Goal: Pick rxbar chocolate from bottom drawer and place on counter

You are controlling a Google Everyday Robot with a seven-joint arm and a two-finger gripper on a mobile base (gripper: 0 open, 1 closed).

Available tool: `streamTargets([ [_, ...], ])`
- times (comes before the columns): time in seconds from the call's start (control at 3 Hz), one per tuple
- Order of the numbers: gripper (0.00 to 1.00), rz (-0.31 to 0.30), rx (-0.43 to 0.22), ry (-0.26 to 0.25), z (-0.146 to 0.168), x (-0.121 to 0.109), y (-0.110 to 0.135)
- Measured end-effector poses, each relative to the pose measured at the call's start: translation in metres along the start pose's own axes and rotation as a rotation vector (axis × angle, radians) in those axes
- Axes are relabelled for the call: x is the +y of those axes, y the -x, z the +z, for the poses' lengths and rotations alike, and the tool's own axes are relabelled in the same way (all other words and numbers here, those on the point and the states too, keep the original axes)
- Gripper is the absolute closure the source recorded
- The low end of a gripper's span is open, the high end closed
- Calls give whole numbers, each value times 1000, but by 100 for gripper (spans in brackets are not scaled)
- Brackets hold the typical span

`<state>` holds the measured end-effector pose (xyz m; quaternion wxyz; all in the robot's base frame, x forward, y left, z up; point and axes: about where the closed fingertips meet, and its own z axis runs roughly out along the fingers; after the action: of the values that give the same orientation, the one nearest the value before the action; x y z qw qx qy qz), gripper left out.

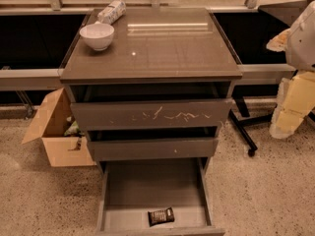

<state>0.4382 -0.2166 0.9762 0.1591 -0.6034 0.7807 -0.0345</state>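
The arm [302, 36] sits at the right edge; its gripper [284, 123] hangs downward.

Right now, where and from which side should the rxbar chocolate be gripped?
Likely across its short width, from straight above: the rxbar chocolate lies flat on the bottom drawer floor near the front. The pincer is at the picture's right edge.

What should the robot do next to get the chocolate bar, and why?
Probably swing the gripper left and down over the bottom drawer. It hangs at the right edge of the view, well off to the drawer's right, while the rxbar chocolate lies on the open drawer's floor near its front, not yet on the counter.
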Motion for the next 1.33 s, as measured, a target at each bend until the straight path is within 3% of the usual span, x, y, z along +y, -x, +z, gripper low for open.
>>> streamTargets([
  [0.33, 0, -1, -1, -2, 0, 0, 1],
  [0.67, 0, -46, -56, 44, 37, 8, 15],
  [1.33, 0, -180, -379, 266, 189, 66, 84],
])
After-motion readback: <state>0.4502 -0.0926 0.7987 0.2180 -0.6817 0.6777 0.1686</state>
